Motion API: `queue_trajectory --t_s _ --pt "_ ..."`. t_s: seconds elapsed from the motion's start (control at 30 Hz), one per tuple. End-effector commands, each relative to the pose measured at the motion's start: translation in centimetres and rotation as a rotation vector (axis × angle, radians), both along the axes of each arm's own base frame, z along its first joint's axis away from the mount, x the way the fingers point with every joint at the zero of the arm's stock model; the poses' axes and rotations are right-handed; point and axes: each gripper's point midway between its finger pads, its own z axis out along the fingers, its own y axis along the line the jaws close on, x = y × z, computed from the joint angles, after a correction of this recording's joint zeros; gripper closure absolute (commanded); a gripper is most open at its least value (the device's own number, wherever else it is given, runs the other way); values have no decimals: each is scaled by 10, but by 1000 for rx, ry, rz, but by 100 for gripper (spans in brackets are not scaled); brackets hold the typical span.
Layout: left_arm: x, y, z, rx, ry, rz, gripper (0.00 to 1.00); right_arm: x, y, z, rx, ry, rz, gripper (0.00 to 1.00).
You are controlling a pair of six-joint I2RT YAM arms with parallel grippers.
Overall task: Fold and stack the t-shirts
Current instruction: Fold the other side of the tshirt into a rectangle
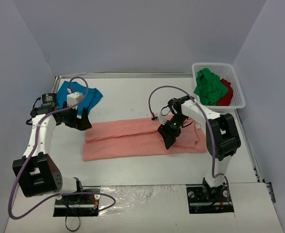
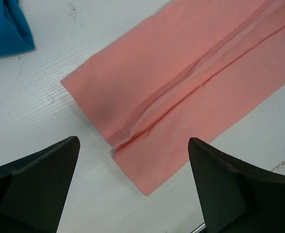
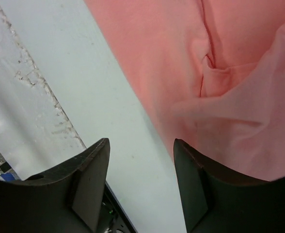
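The pink shirt lies across the middle of the surface, folded lengthwise into a long strip running left to right, with a raised ridge of doubled cloth along its middle. A teal shirt is laid folded at the far left. A green shirt and a red shirt are heaped in the basket at the far right.

The left gripper hangs over the strip's left end with its jaws wide, and nothing is held. The right gripper is placed over the near edge of the strip towards its right end. Its jaws are partly apart, bare surface is seen between them, and no cloth is pinched.

The cloth is judged light, thin and limp — it can be expected to sag and drag rather than keep a shape. The layers may slide apart if only the top one is caught. Little grip force should be needed, and nothing here is fragile. Hold is best taken at the two corners of one short end, with all layers pinched together right at the edge, so that the end can be carried evenly over the other half. A grasp taken mid-strip would likely bunch it.
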Motion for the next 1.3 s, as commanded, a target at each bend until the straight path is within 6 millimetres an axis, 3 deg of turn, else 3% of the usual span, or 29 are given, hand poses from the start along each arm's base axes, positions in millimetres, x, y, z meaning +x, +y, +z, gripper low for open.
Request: queue_trajectory --t_s 0.0,0.13,0.2,0.23,0.27,0.37,0.43,0.47,0.53,0.73,0.97,1.1,1.2,1.27 --pt "-1 -3 9 -11 -12 -39 6 -6 -3 50 44 -54 55 49" --pt "-4 -11 3 -27 27 -91 5 6 -8 64 73 -94 19 54" --pt "-4 -19 -3 -33 57 -144 2 15 -17 64 90 -108 -25 68" --pt "-8 -21 -7 -34 80 -164 0 18 -21 62 103 -100 -46 83" --pt "-9 -27 -11 -32 93 -194 4 27 -32 60 115 -102 -101 91" --pt "-14 -37 -33 -9 177 -271 16 56 -48 40 116 -141 -246 100" --pt "-18 -43 -42 -3 214 -305 22 58 -63 21 18 -127 -321 100" --pt "-17 -47 -48 5 228 -334 35 65 -69 11 -22 -153 -372 100" --pt "-17 -51 -54 13 247 -353 40 66 -73 2 -56 -161 -391 100" --pt "-8 -56 -74 30 291 -375 41 64 -85 -23 -163 -157 -415 100" --pt "-5 -68 -99 77 329 -428 46 63 -87 -31 -197 -155 -407 100" --pt "-10 -74 -109 57 369 -466 74 61 -90 -37 -221 -144 -407 100" --pt "-18 -80 -110 33 387 -503 87 60 -92 -42 -237 -136 -407 100" --pt "-21 -80 -110 26 391 -509 88 59 -93 -44 -246 -131 -406 100"
